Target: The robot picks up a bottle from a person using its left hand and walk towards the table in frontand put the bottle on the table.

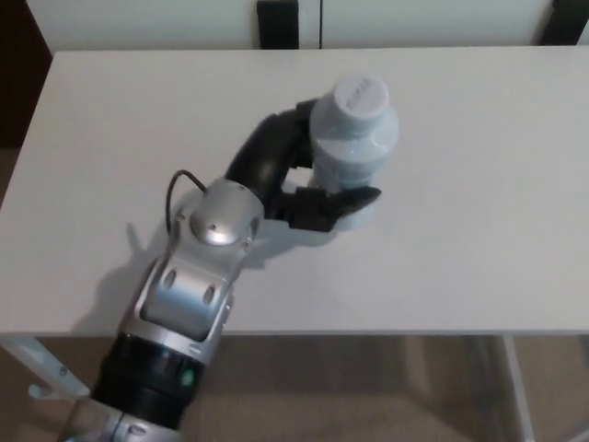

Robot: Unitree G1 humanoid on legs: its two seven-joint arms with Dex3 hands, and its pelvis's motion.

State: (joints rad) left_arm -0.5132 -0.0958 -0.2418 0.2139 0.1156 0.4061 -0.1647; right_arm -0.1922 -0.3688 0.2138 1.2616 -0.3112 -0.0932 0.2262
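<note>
Brightness: you had even, fairly bright light; the white table (479, 184) read pale grey, not blown out.
Shadows: your left arm (198, 276) threw a soft shadow toward picture left.
Glare: a small sheen sat on that arm's metal.
Sharpness: you got mild blur throughout; the bottle (352, 133) cap's lettering was unreadable.

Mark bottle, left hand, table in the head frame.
bottle (352, 147), head view, on its white body.
left hand (274, 166), head view, on the black palm.
table (479, 239), head view, on the bare white top.
</note>
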